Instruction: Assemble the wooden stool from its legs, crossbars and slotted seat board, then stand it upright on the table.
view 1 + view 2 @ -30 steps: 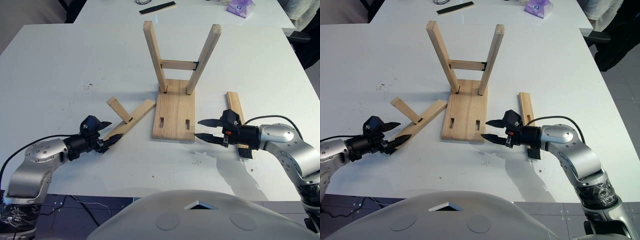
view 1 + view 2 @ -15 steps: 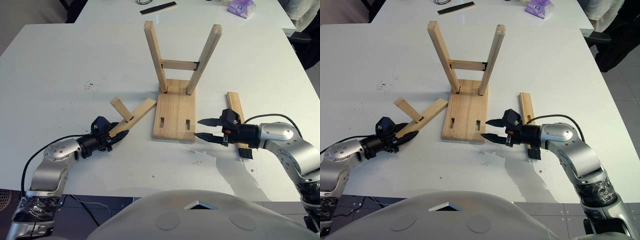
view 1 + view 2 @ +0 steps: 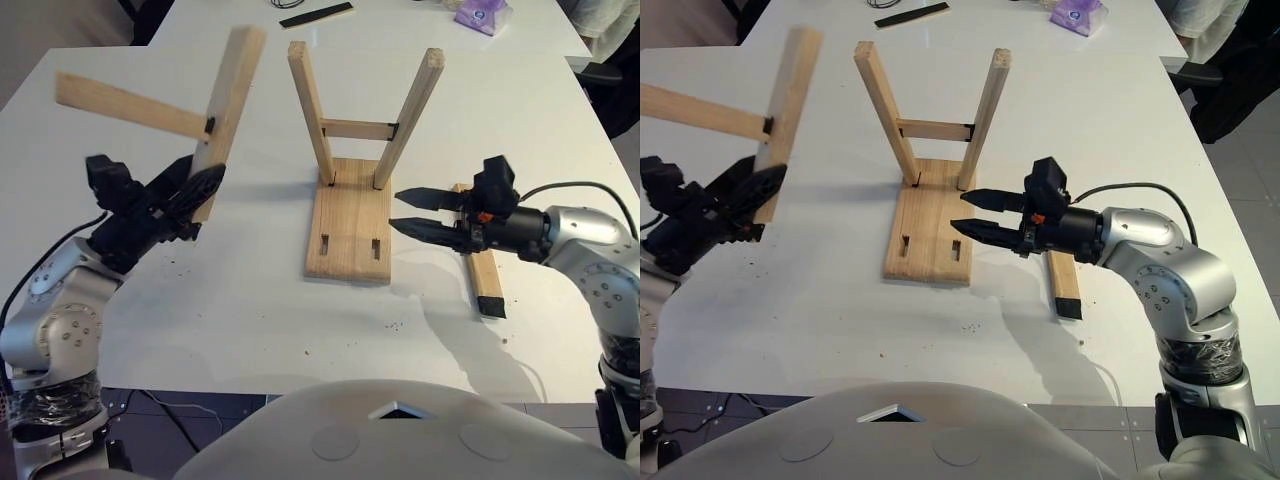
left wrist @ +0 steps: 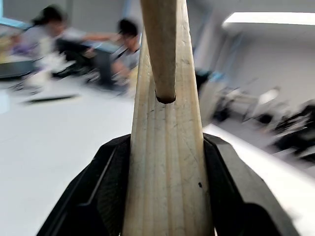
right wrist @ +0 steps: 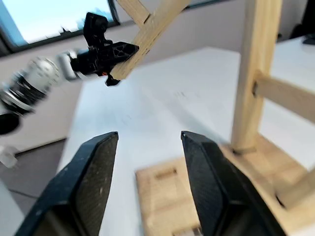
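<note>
1 pale wooden leg-with-crossbar piece (image 3: 222,100) is newly aloft at left, clamped in the left gripper (image 3: 203,192); the right gripper (image 3: 397,210) rises spread, probably for slotting.

Pale bare wood for the seat board (image 3: 348,232), smooth and matt, with thin grain lines. Same plain wood for the standing legs (image 3: 310,110) and the crossbar (image 3: 356,130). Fine streaks, a bit rough, on the held leg (image 4: 167,162). Matt wood with a black tip on the loose leg (image 3: 476,250). Matt black plastic on the left gripper (image 3: 205,185) and right gripper (image 3: 396,210). Shiny grey metal on the right arm (image 3: 585,232). Smooth white table (image 3: 120,130), softly shiny, with dark crumbs (image 3: 396,324).
</note>
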Controlling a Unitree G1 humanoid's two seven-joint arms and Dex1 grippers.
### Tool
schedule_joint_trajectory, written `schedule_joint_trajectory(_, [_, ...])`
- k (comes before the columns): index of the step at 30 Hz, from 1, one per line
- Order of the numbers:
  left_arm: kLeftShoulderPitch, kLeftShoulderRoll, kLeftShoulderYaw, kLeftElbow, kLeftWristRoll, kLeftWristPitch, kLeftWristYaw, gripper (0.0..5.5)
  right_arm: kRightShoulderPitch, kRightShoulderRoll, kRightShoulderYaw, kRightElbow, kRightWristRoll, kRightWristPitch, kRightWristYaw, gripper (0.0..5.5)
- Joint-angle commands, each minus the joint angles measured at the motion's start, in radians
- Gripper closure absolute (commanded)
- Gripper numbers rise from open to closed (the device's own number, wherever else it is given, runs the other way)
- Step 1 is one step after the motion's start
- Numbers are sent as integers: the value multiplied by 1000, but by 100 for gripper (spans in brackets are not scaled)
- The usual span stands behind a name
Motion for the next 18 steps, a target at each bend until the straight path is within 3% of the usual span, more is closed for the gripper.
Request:
schedule_joint_trajectory(1, [-133,93,-30,-257,-369,96,33,346,-225,20,-34,-12,247,107,-25,254])
schedule_joint_trajectory(5, [-200,116,-96,-276,-414,136,49,346,-344,41,23,30,270,141,-15,193])
schedule_joint_trajectory(18, [-198,117,-220,-269,-177,141,-22,346,-467,60,61,43,316,197,9,193])
